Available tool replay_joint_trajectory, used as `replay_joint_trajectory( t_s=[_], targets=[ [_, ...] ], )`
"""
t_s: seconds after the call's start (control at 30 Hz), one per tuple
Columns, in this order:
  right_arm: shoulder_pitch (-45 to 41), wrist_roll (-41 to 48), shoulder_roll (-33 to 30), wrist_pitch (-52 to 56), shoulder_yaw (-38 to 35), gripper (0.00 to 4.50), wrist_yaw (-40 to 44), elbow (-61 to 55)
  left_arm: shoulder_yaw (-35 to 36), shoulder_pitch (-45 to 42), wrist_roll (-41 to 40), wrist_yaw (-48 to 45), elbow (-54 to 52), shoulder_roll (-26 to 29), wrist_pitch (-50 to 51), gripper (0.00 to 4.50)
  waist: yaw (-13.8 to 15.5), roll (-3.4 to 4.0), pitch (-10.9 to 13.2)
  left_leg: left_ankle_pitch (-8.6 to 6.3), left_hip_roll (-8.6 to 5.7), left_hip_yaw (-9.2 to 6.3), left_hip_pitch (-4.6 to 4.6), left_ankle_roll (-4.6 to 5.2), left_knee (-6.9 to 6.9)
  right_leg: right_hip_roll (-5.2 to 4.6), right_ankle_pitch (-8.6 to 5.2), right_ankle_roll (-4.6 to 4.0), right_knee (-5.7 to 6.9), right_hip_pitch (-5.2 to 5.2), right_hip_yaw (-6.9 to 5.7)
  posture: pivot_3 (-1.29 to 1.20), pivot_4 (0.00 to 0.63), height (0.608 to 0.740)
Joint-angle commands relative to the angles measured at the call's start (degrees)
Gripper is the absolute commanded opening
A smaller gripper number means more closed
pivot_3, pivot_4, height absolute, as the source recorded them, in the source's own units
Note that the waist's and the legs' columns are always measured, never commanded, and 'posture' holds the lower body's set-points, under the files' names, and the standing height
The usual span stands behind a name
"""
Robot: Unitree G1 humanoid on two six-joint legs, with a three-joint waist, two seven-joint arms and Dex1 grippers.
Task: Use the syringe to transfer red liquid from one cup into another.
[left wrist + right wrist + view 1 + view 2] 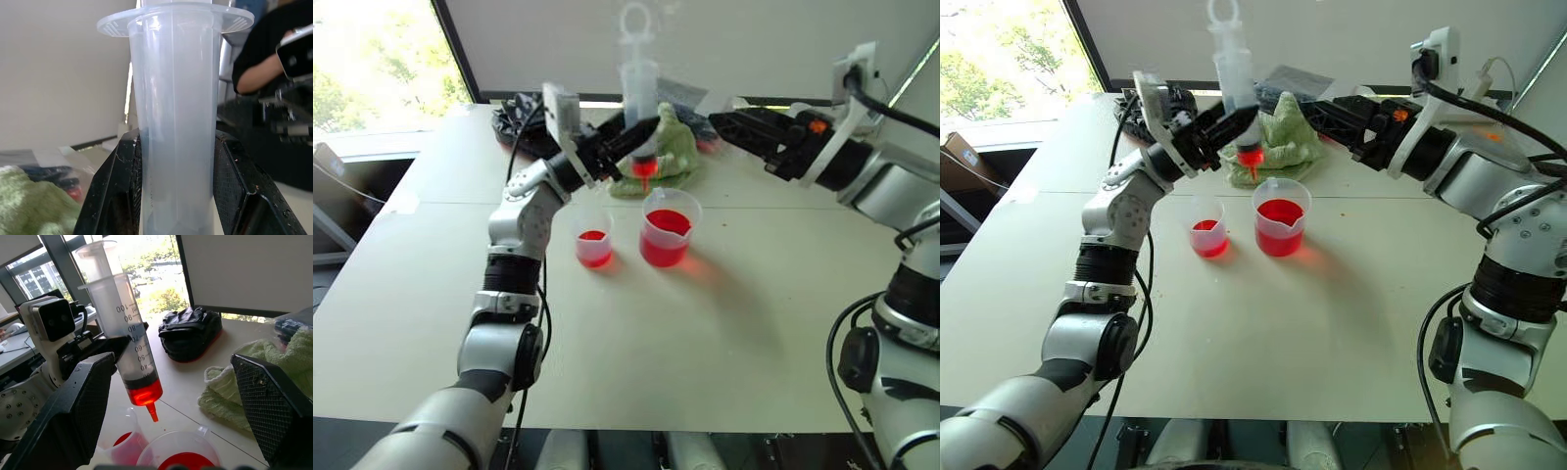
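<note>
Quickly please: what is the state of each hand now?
Left hand: closed, holding the syringe upright.
Right hand: open, holding nothing.

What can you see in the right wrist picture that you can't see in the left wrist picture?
Right wrist view alone: red liquid at the bottom of the syringe, its orange tip, numbers on the barrel, both cups below, a black bag, and the left gripper from outside.

Left wrist view alone: a person's arm in a black sleeve, and the left gripper's fingers pressed to the barrel.

Both: the upright syringe and the green cloth.
</note>
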Motion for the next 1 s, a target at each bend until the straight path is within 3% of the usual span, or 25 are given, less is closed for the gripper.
replay_joint_trajectory(
  t_s=[0.03, 0.27, 0.43, 0.73, 1.0],
  targets=[
    [-0.18, 1.2, 0.24, -1.44, -0.25, 3.94, 0.41, -1.92, 3.0, 1.27, -3.11, 3.7, -7.05, 2.64, 3.09, 1.36, -0.01, 0.0, 0.0, 0.0, 0.0, 0.0, 0.0, 0.0, 0.0, 0.0, 0.0, 0.0, 0.0, 0.0, 0.0, 0.0, 0.15, 0.74],
    [-0.3, 0.14, 0.41, -2.62, 1.17, 3.94, 1.65, -0.17, 2.82, 8.75, -7.76, 1.92, -18.62, 11.63, 12.46, 1.36, -0.18, 0.0, 0.0, 0.01, 0.0, 0.0, 0.0, -0.01, -0.01, 0.0, 0.0, 0.0, 0.0, 0.0, -0.01, 0.0, 0.15, 0.74],
    [-0.75, -0.65, 0.59, -3.73, 2.36, 3.94, 2.86, 0.89, 1.66, 13.59, -8.62, 1.13, -22.99, 14.47, 14.6, 1.36, 0.05, 0.0, 0.0, 0.01, -0.02, -0.02, 0.0, -0.01, 0.0, -0.02, 0.0, 0.0, -0.01, 0.01, -0.02, 0.0, 0.15, 0.74],
    [-3.29, -0.66, 0.87, -4.66, 3.7, 3.94, 3.75, 1.28, -0.81, 15.74, -2.31, 0.54, -19.34, 13.95, 5.3, 1.36, -0.08, 0.01, 0.0, 0.01, -0.01, -0.02, -0.01, -0.01, -0.03, 0.0, 0.0, 0.0, -0.35, 0.04, -0.02, 0.0, 0.15, 0.74],
    [-9.75, 0.72, 4.74, -3.77, 6.65, 3.94, 1.99, 1.22, -2.35, 16.36, 0.7, -1.02, -13.88, 12.45, -0.57, 1.36, -0.2, 0.01, 0.0, 0.01, 0.02, -0.02, 0.0, -0.01, -0.05, 0.01, 0.0, 0.0, -0.37, 0.04, -0.04, 0.0, 0.15, 0.74]
  ],
)
